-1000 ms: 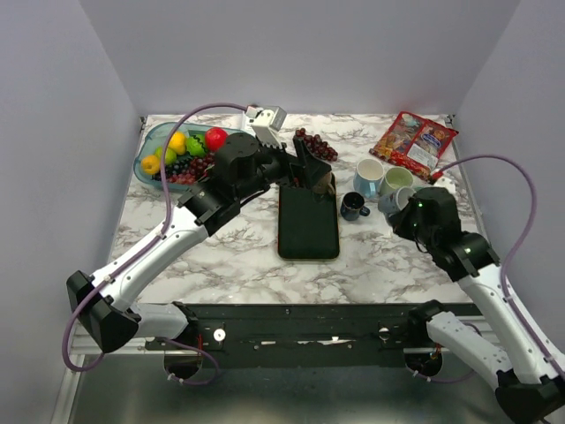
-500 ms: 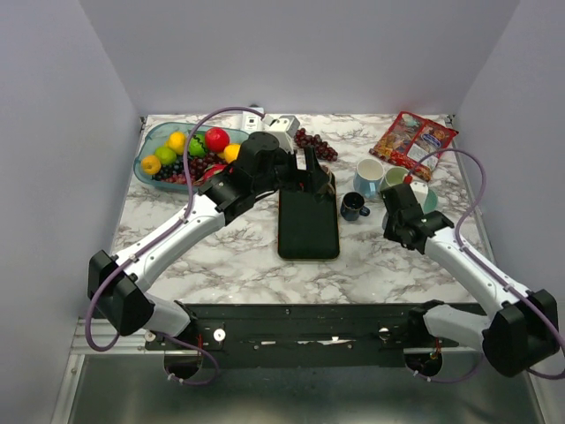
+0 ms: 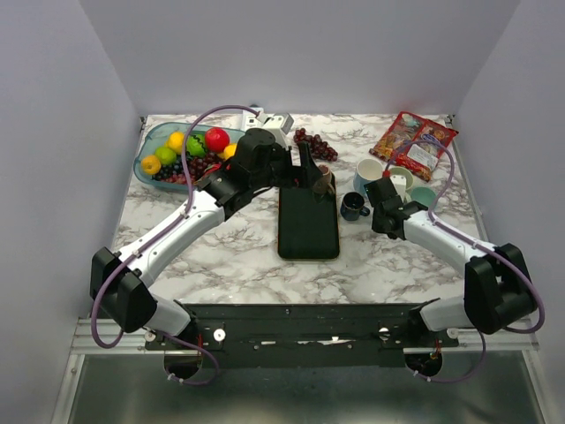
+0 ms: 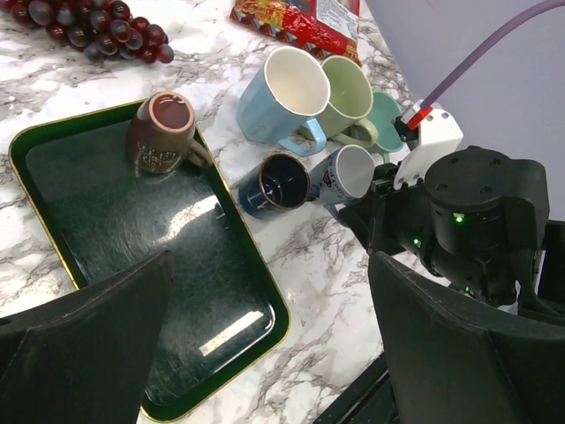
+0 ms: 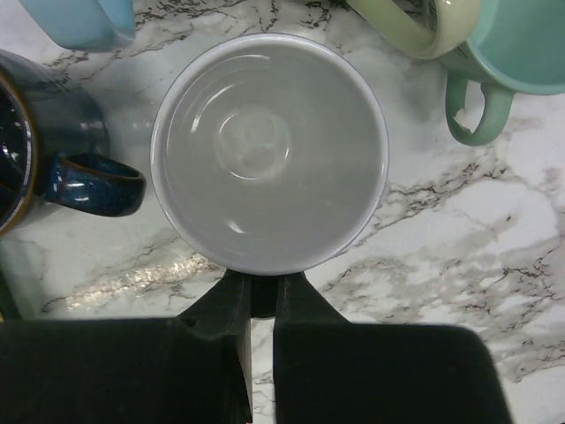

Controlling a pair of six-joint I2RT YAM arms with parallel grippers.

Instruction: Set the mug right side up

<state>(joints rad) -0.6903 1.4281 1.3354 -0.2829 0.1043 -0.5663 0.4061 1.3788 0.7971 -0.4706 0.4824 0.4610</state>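
Note:
The mug [image 5: 269, 150] is white with a grey inside and a printed side [image 4: 346, 172]. It stands mouth up on the marble among the other mugs. My right gripper [image 5: 262, 296] is shut just below its rim. In the top view the right gripper [image 3: 381, 196] covers the mug. My left gripper [image 4: 274, 353] is wide open and holds nothing. It hangs over the dark tray's far end [image 3: 307, 170].
A dark green tray [image 4: 106, 265] carries a brown mug [image 4: 163, 132] at its far corner. A dark blue mug [image 4: 278, 181], a light blue mug [image 4: 282, 93], a pale green mug [image 4: 349, 88] and a teal mug [image 4: 384, 124] crowd round the white one. Grapes [image 4: 88, 22], a snack bag [image 4: 296, 18] and a fruit bowl [image 3: 177, 150] lie farther back.
My right arm has swung left and away from me, bringing its gripper in beside the dark blue mug. My left arm has shifted slightly toward the back.

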